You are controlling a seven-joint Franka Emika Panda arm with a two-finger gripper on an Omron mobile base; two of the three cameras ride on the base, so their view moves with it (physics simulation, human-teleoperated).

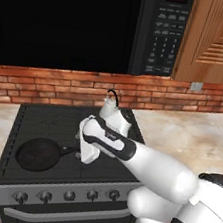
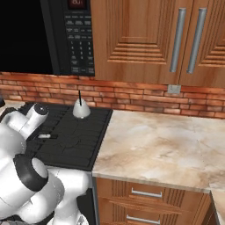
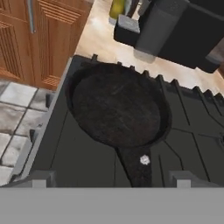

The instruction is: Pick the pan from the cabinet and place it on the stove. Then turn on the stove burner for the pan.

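The pan (image 1: pixel 37 154) already sits flat on the stove (image 1: pixel 56 120), over the front left burner, its handle pointing right toward the arm. So the fetching and placing look done; what I judge is left is turning the knob (image 1: pixel 45 195) for that burner, one of the grey row along the front edge. The cabinet (image 2: pixel 145 39) doors up on the wall are shut. A small white kettle (image 1: pixel 110 108) stands at the back of the cooktop. The gripper (image 3: pixel 113 181) hovers just above the pan's handle (image 3: pixel 135 168), its jaws spread wide with a fingertip to either side, holding nothing and apparently not touching the pan
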